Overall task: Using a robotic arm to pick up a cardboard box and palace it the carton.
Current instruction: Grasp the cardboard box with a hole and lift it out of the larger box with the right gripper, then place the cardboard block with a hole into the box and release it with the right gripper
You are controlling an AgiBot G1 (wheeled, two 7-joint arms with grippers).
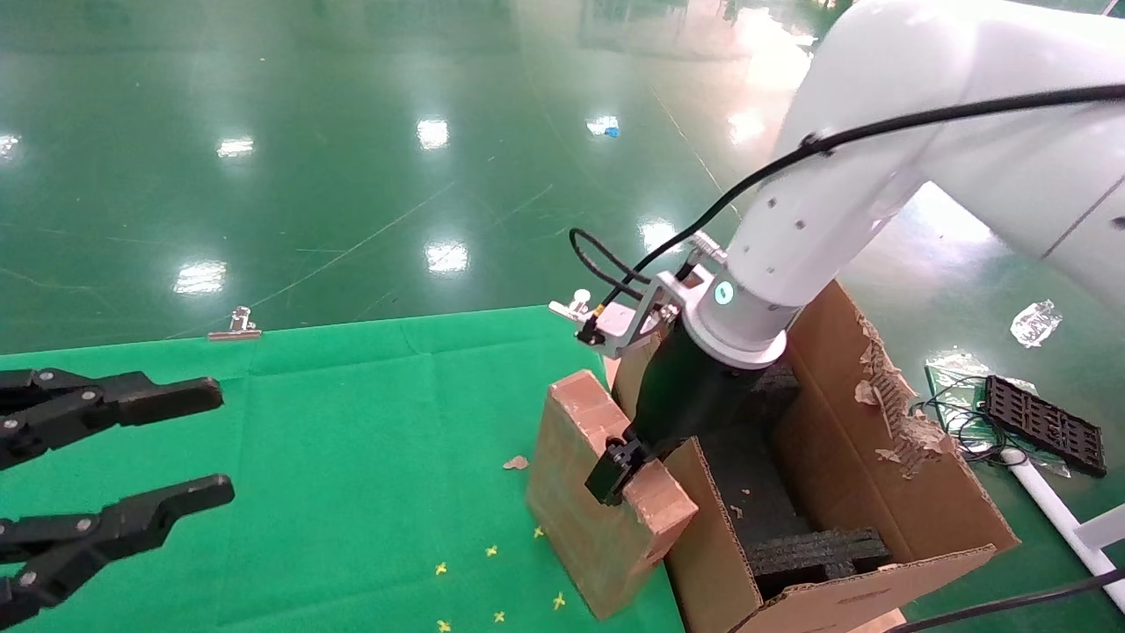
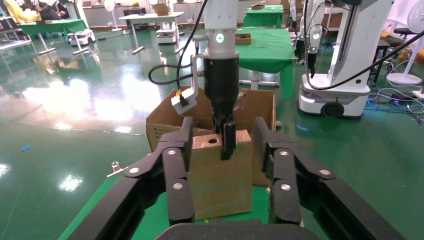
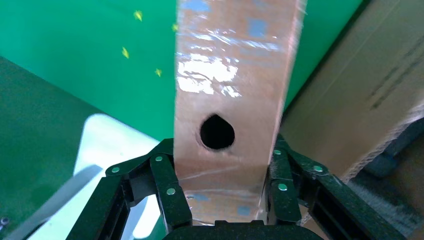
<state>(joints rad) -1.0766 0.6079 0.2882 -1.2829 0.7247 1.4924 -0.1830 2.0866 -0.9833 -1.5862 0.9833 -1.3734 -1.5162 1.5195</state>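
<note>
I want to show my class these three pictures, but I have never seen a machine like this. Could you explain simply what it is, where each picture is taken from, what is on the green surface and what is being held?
This is a robot with two arms, each ending in a gripper with black fingers. The wide picture comes from a camera on its head, looking down at a table covered in green cloth. The other two come from cameras on its wrists, so each shows that arm's own fingers close up.

The right gripper, on the white arm, is shut on the top edge of a small brown cardboard box; the right wrist view shows its fingers pressing both sides of it. The box is next to a large open carton with black foam inside.

The left gripper is open, holds nothing and is off to the side above the cloth.
</note>
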